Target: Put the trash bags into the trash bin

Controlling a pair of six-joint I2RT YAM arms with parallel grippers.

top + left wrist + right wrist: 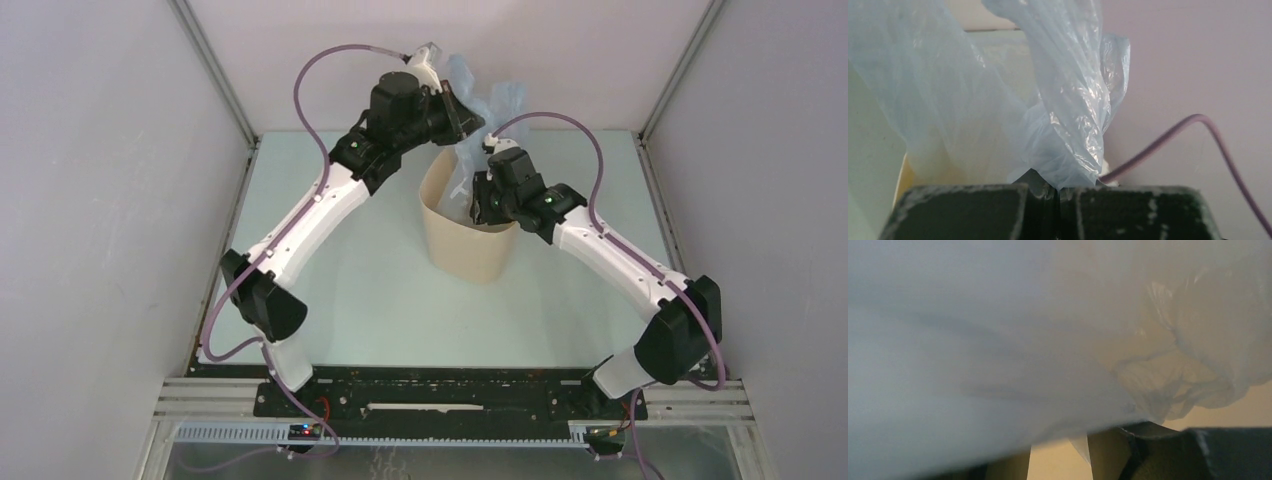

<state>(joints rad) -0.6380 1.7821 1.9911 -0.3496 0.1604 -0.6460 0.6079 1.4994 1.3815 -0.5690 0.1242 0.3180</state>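
The beige trash bin [468, 250] stands upright mid-table. The pale-blue trash bag [503, 100] hangs from above down into the bin's mouth. My left gripper [474, 124] is above the bin's far rim, shut on a bunched fold of the bag. In the left wrist view the bag [998, 100] rises from the closed left gripper [1057, 200]. My right gripper [480, 205] is at the bin's right rim, inside its mouth. In the right wrist view the bag [998, 330] covers most of the frame. The right gripper [1063, 465] stands open, with the bin's inner wall [1060, 460] showing between the jaws.
The pale green table [330, 300] is boxed in by white walls at the left [100, 200], back and right. A black rail [450, 395] carries the arm bases at the near edge. Purple cables [310, 80] loop above both arms.
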